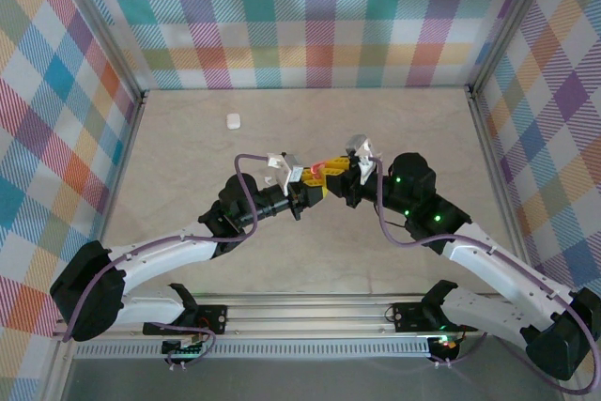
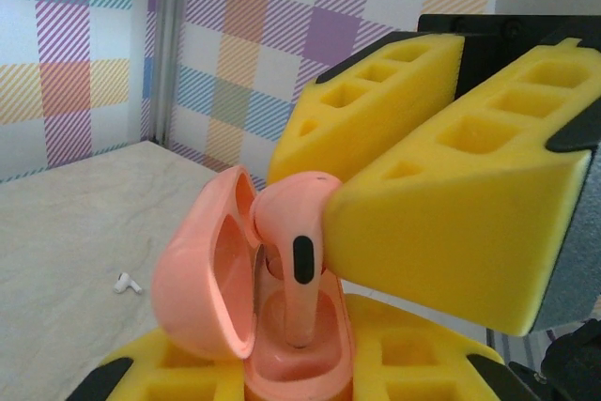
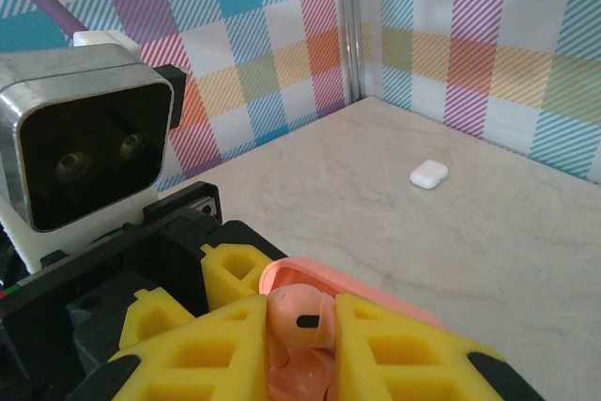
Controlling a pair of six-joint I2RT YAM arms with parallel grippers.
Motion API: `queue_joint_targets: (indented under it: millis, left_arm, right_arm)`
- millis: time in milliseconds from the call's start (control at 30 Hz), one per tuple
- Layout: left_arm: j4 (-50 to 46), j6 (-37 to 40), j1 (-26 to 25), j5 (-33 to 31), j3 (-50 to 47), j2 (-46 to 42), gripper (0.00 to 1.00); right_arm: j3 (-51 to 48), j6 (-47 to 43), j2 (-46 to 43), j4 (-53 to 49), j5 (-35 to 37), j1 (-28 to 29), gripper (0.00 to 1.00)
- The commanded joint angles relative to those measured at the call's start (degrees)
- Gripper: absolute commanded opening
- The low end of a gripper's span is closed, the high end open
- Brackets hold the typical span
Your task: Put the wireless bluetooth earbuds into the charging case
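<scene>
**Grip state.** My right gripper is closed narrow on the salmon-pink earbud, with the foam pads pinching its head. My left gripper is clamped on the open pink charging case and holds it above the table, between the two arms.

**Position.** The bud's stem stands in the case's well, nearly upright. I judge the head not yet seated.

**Risks noted.**
- Tilt: if the stem is not in line with the well, a further push may jam it or lever the case out of my left pads.
- Soft pads: the foam gives, so the bud may twist in my right grip under load and go in crooked.
- Lid: it stands just beside the bud's head and my right pads. Spreading those pads, or drifting sideways, may knock it shut on the bud.
- Early release: letting go before the bud seats may tip it out onto the table.

**Outstanding.** A white earbud lies on the table, and the white case sits well apart near the far wall.
</scene>
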Motion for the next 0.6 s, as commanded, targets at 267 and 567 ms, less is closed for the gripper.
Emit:
queue_joint_targets:
  millis: [267, 567]
  left_arm:
    - [4.45, 0.94, -0.94, 1.26, 2.78, -1.04, 0.0]
    - [3.34, 1.91, -0.94, 0.69, 3.04, -1.55, 0.0]
  right_arm:
    - [-1.95, 0.47, 0.52, -5.32, 1.51, 0.34, 0.23]
    - [-1.21, 3.08, 0.76, -8.56, 2.06, 0.33, 0.27]
